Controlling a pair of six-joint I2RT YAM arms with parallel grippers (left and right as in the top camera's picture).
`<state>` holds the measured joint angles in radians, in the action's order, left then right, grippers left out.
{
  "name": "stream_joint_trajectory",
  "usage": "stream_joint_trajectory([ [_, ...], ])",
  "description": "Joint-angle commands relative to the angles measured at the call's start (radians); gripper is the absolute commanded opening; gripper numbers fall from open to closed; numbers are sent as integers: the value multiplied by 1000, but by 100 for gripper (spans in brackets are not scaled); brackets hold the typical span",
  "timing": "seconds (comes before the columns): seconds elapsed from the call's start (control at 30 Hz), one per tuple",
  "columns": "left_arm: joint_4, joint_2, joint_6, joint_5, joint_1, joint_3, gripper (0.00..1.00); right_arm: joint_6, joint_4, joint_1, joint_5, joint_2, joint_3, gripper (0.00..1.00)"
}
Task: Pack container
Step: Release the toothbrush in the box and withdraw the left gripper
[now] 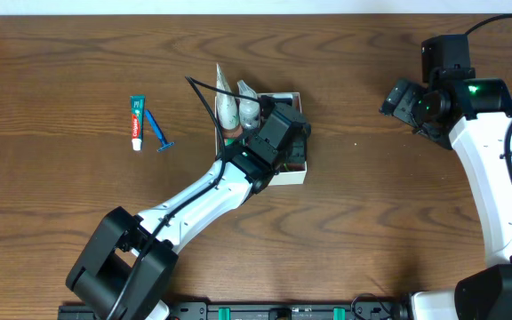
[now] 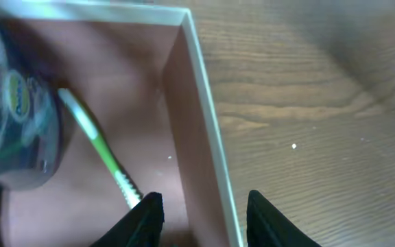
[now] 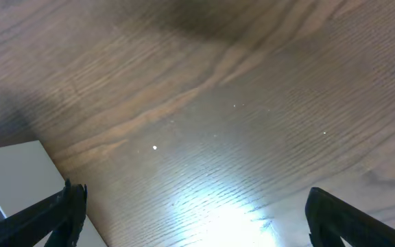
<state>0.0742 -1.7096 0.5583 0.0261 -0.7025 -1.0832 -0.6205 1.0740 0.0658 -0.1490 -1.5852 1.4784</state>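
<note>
The container (image 1: 293,176) is a shallow white-walled box with a reddish-brown inside (image 2: 136,89), mostly covered by my left arm in the overhead view. Two pale tubes (image 1: 231,108) lean out of its far left corner. In the left wrist view a green and white toothbrush (image 2: 98,147) lies on its floor beside a dark bottle (image 2: 16,130). My left gripper (image 2: 208,223) is open with nothing between its jaws; it straddles the container's right wall (image 2: 204,103), and one fingertip (image 2: 149,216) is next to the toothbrush head. My right gripper (image 1: 407,102) hangs open over bare wood, far right of the container.
A toothpaste tube (image 1: 136,122) and a blue razor (image 1: 159,131) lie side by side on the wooden table (image 1: 372,222), left of the container. In the right wrist view a white corner (image 3: 12,175) shows at the lower left beside the wide-open right gripper (image 3: 197,219).
</note>
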Motion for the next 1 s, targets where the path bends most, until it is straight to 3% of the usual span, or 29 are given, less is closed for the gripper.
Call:
stream_joint_trajectory([
  [0.0, -9, 26, -65, -19, 0, -24, 41, 0, 0, -6, -3, 20, 14, 99],
  [0.2, 64, 192, -163, -45, -4, -68, 40, 0, 0, -6, -3, 20, 14, 99],
  [0.4, 293, 414, -252, -31, 18, -68, 41, 0, 0, -6, -3, 20, 14, 99],
  [0.63, 618, 618, -252, 247, 126, -66, 42, 0, 0, -6, -3, 20, 14, 99],
  [0.73, 669, 633, -294, 419, 203, -57, 42, 0, 0, -6, -3, 20, 14, 99],
  [0.77, 666, 625, -321, 443, 231, -49, 46, 0, 0, -6, -3, 20, 14, 99],
  [0.87, 634, 572, -391, 450, 336, -31, 48, 0, 0, -6, -3, 20, 14, 99],
  [0.97, 592, 484, -394, 426, 450, -31, 56, 0, 0, -7, -3, 20, 14, 99],
])
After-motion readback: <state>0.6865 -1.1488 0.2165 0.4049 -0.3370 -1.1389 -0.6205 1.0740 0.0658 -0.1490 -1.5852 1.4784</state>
